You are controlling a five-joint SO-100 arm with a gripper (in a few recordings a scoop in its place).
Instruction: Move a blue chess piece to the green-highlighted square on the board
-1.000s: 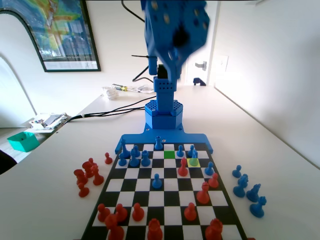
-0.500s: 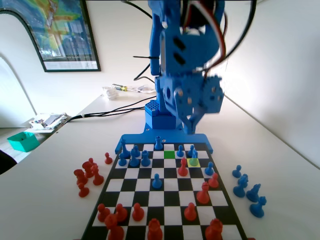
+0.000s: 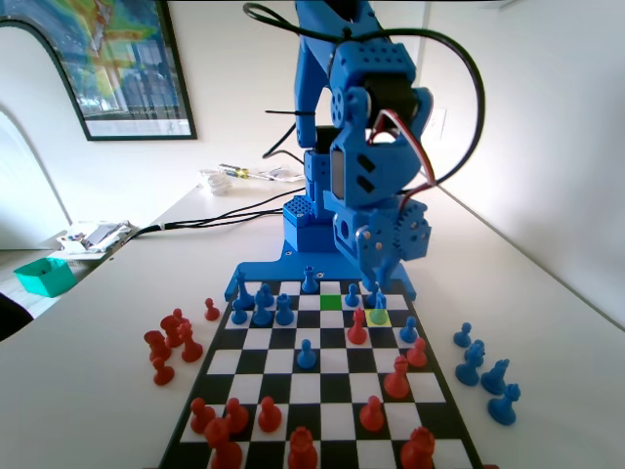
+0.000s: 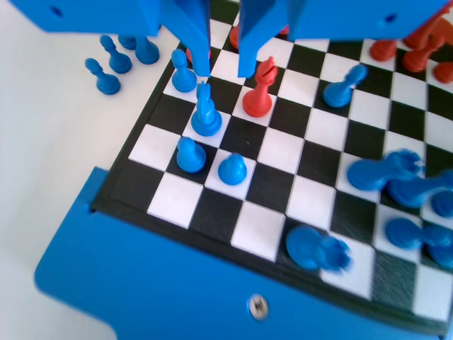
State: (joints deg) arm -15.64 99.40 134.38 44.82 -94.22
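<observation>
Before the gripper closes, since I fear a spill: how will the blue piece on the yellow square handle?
The blue chess piece looks rigid moulded plastic, probably light. Tall over a small flared base, it may tip if nudged. Glossy surface could slip between the gripper's narrow jaws.

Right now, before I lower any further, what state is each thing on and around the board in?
end effector: barely open, empty, jaws hanging above the pieces at the board's corner.
blue chess piece: upright on the yellow square, not gripped.
green-highlighted square: unoccupied.
red piece: upright, right below the jaw tips in the wrist view.
board: flat on the table, pieces standing.
captured blue pieces: upright off the board, right in the fixed view.
</observation>
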